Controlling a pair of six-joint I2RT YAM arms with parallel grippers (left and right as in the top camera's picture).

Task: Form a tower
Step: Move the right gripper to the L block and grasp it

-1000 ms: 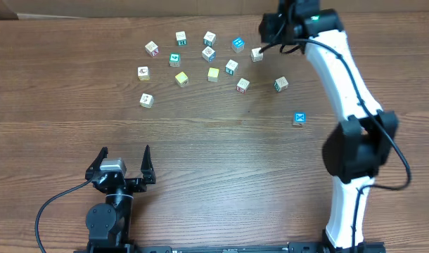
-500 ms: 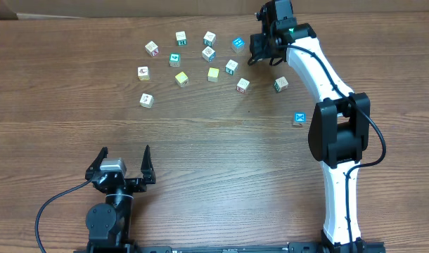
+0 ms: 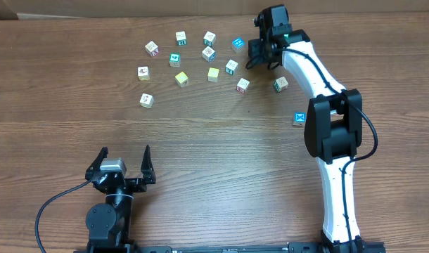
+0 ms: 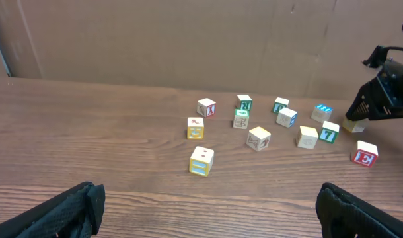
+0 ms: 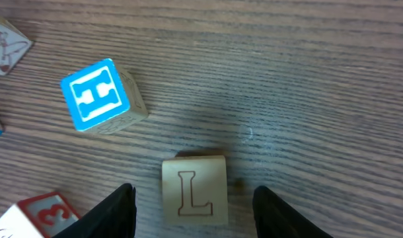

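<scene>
- The right claw (image 5: 193, 193) is way out at the far side of the table (image 3: 221, 161), pointing down over the L cube (image 5: 194, 197).
- Its jaws are partway open, one finger on each side of that cube. A strip of bare wood shows on both sides, so it's straddling the cube, not gripping it. Nothing held.
- The L cube sits flat on the wood with its pale, outlined L face up.
- Up and left of it in the wrist view is the blue H cube (image 5: 99, 96), turned a bit and clear of the L cube. A red 3 cube (image 5: 46, 211) pokes in at the bottom left corner.
- Tower-wise, the cubes (image 3: 213, 74) all lie singly, loosely scattered over the far middle of the table, none resting on another.
- A stray blue cube (image 3: 299, 118) sits apart from the bunch, close to the right arm.
- The left claw (image 3: 125, 150) is down at the near edge, jaws spread wide, empty, well apart from the cubes.
</scene>
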